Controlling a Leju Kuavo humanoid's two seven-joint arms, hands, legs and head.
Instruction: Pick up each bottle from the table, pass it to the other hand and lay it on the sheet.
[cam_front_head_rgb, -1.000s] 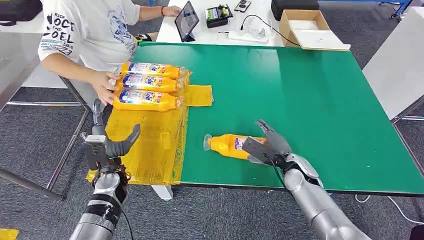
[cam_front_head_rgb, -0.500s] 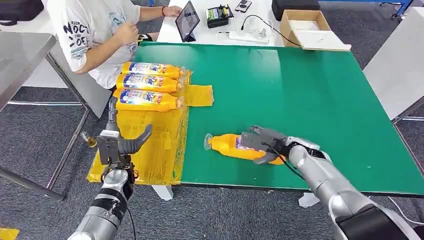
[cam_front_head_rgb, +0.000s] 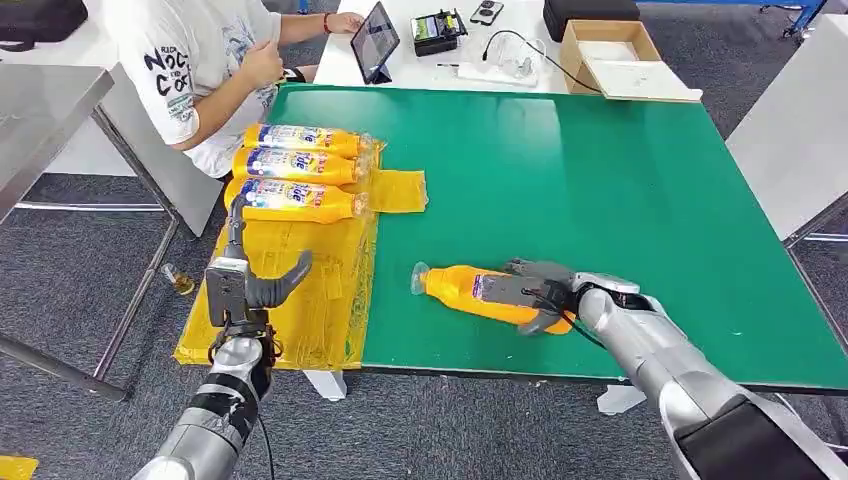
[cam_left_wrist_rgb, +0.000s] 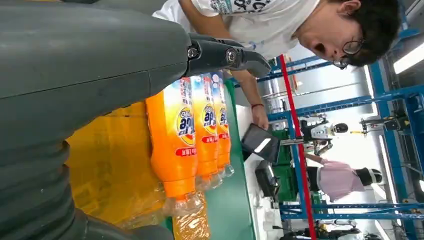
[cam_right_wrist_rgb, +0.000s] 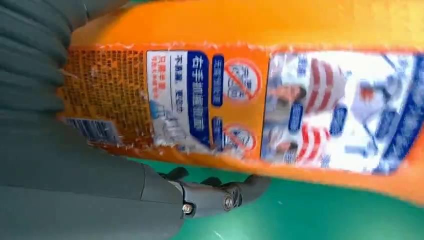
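An orange bottle (cam_front_head_rgb: 480, 291) with a clear cap lies on the green table (cam_front_head_rgb: 600, 180) near its front edge. My right hand (cam_front_head_rgb: 540, 295) grips its base end, fingers on the far side and thumb on the near; close up, the label (cam_right_wrist_rgb: 280, 105) shows with the fingers (cam_right_wrist_rgb: 215, 195) below it. Three more orange bottles (cam_front_head_rgb: 295, 167) lie side by side on the yellow sheet (cam_front_head_rgb: 300, 290) at the table's left. My left hand (cam_front_head_rgb: 245, 285) stands open and empty over the sheet's front left part. From the left wrist, those bottles (cam_left_wrist_rgb: 195, 130) lie beyond its fingers (cam_left_wrist_rgb: 225, 52).
A person in a white T-shirt (cam_front_head_rgb: 190, 70) sits at the table's far left corner, close to the laid bottles. Behind the green table stand a tablet (cam_front_head_rgb: 373, 42), a cardboard box (cam_front_head_rgb: 610, 50) and cables. The table's right half is bare green.
My right hand has closed round the bottle, which shifted slightly. The left hand drifted a little to the right over the sheet. The person's hand left the bottles and drew back.
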